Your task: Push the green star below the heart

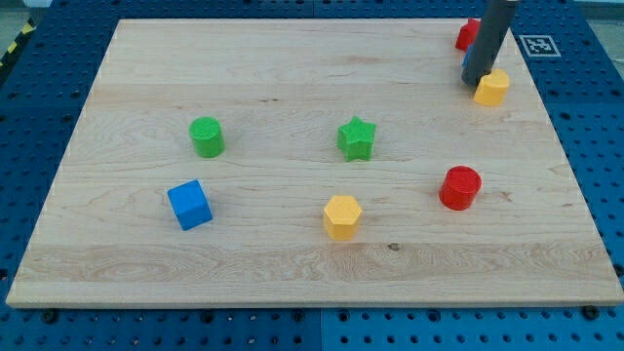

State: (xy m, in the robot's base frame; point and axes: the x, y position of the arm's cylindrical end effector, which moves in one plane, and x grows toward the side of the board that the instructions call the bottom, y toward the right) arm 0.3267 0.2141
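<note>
The green star (357,138) lies near the board's middle, slightly right. The yellow heart (492,88) lies at the upper right of the board. My tip (475,82) stands at the heart's left edge, touching or nearly touching it. The rod rises from there out of the view's top. The star is well to the lower left of the heart and of my tip.
A red block (468,35), partly hidden behind the rod, lies at the top right. A blue block peeks out behind the rod. A green cylinder (207,136), blue cube (189,205), yellow hexagon (342,215) and red cylinder (460,187) lie on the wooden board (292,78).
</note>
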